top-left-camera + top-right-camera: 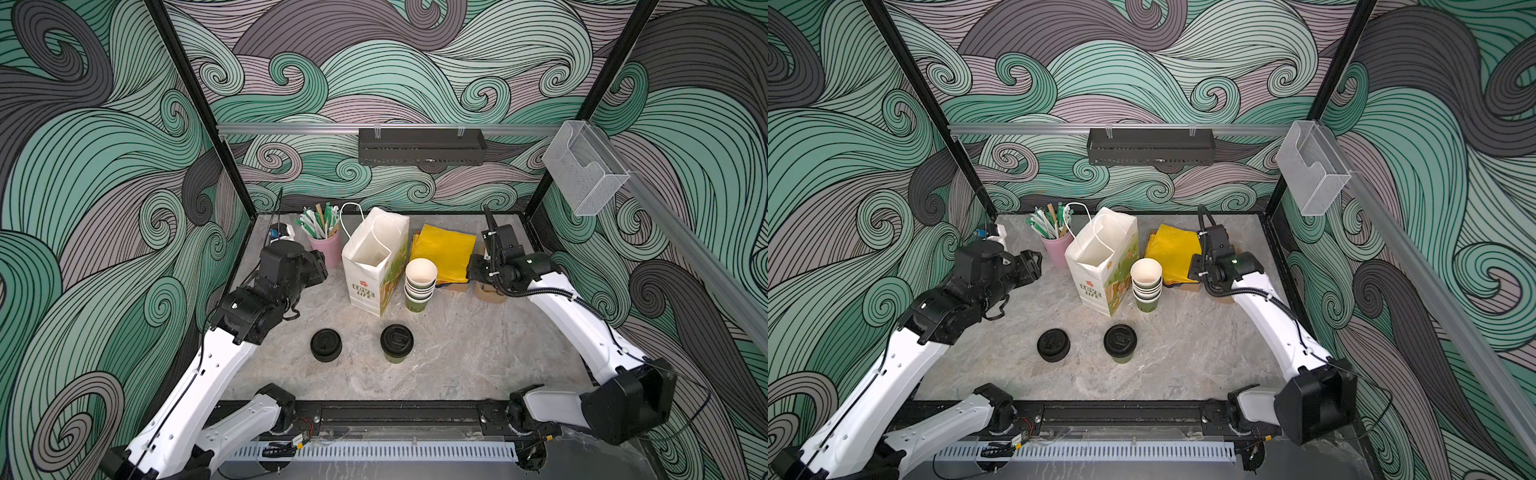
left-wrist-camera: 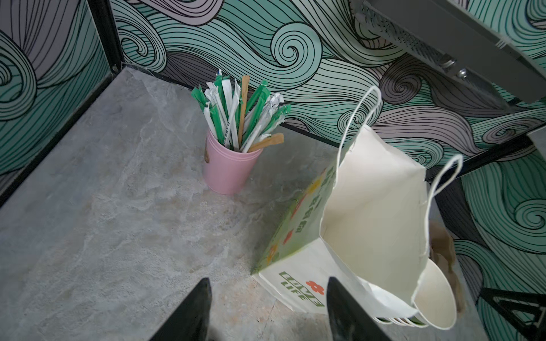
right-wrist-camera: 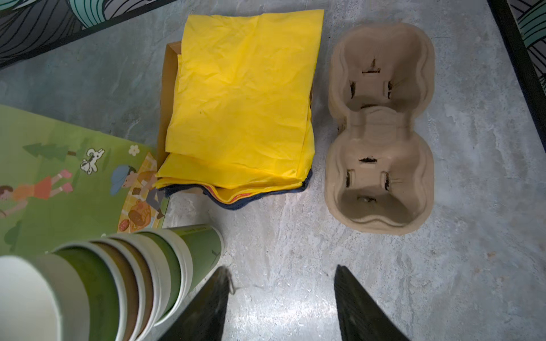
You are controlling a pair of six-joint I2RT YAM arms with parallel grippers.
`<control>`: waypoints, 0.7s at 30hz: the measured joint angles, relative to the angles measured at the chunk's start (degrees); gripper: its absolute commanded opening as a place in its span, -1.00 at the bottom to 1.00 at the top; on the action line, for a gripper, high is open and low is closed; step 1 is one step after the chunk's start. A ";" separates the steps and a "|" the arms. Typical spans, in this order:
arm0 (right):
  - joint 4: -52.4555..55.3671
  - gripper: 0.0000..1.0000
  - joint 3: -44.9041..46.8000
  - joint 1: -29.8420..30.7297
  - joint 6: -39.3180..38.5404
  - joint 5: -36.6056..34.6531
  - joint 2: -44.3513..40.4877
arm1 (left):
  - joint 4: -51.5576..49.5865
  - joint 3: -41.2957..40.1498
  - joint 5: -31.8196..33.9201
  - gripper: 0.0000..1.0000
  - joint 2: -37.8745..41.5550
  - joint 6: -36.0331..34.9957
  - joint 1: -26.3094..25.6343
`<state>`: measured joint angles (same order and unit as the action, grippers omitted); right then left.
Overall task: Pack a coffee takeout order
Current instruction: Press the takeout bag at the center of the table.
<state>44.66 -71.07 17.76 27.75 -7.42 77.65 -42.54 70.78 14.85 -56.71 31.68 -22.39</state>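
Note:
The green paper cup with a black lid (image 1: 397, 343) (image 1: 1120, 343) stands upright at the front middle of the table, apart from both arms. A crumpled yellow sheet (image 1: 444, 253) (image 3: 245, 112) tops a pile at the back right. The tan two-cup carrier (image 3: 381, 127) lies empty beside it, mostly hidden under the right arm in both top views. My right gripper (image 3: 282, 270) (image 1: 476, 270) hovers open above bare table just short of the carrier and the sheet. My left gripper (image 2: 267, 283) (image 1: 1034, 259) is open and empty, left of the open white paper bag (image 1: 365, 291) (image 2: 372, 206).
A stack of lidless green cups (image 1: 419, 282) (image 3: 103, 289) stands right of the bag, close to one right finger. A squat stack of black lids (image 1: 326, 345) sits left of the lidded cup. A pink cup of straws (image 1: 326, 245) (image 2: 229, 168) stands at the back left.

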 measured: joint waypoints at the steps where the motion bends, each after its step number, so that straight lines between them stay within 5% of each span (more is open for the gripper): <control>1: -0.46 0.18 -0.68 -0.57 -0.17 0.37 1.09 | -0.15 1.25 -2.10 0.38 -1.84 -1.79 2.34; 5: -2.91 0.19 -1.36 -1.81 -0.07 0.79 3.50 | -1.70 9.49 -10.56 0.50 -11.23 -8.79 8.24; 15: -1.01 0.32 -6.10 -3.32 3.15 5.07 6.08 | -13.60 40.59 -21.92 0.70 -33.09 -19.58 9.88; 21: 1.88 0.34 -8.61 -5.16 3.65 4.59 5.29 | -17.11 43.28 -27.10 0.75 -35.58 -22.45 10.01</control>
<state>46.54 -79.68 12.60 31.40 -2.83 82.94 -59.66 114.06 -12.25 -92.29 9.23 -12.38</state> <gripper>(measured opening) 0.670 0.874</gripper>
